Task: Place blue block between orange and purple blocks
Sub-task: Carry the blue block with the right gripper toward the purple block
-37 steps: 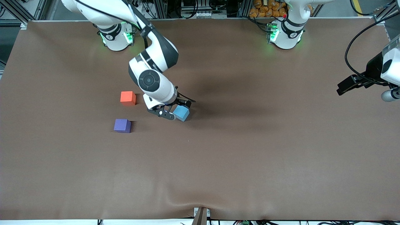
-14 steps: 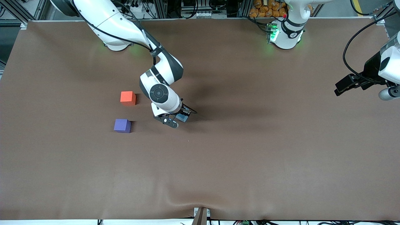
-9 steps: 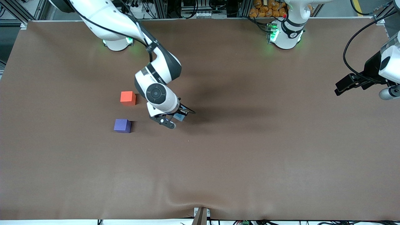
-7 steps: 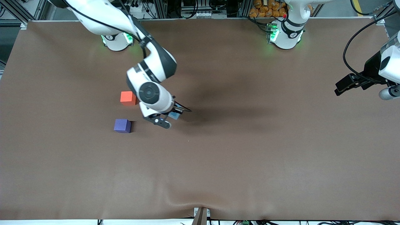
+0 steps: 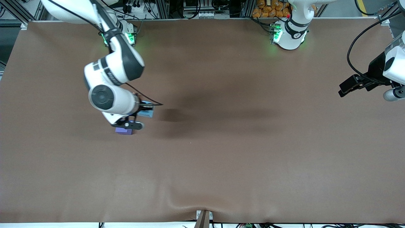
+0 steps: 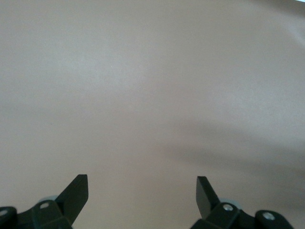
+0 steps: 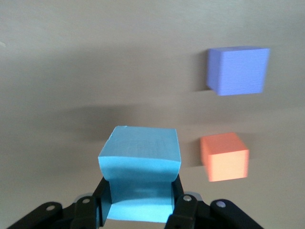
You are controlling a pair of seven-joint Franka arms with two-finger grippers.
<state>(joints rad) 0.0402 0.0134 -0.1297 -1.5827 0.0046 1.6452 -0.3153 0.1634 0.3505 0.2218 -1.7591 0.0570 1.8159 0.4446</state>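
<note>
My right gripper [image 5: 141, 116] is shut on the sky-blue block [image 5: 147, 111] and holds it above the table. In the right wrist view the blue block [image 7: 139, 164] sits pinched between the black fingers [image 7: 180, 204]. The purple block [image 7: 237, 70] and the orange block [image 7: 224, 156] lie apart on the table with a gap between them. In the front view only part of the purple block [image 5: 123, 131] shows under the right hand, and the orange block is hidden by the arm. My left gripper [image 5: 345, 88] waits open and empty at the left arm's end [image 6: 142, 183].
The brown table cover [image 5: 240, 152] has a raised wrinkle at its edge nearest the front camera [image 5: 190, 202]. A black cable [image 5: 148, 102] runs from the right wrist beside the blue block.
My right arm has carried the blue block toward the right arm's end of the table. Its hand now covers the orange block and part of the purple block. The left arm has not moved.
</note>
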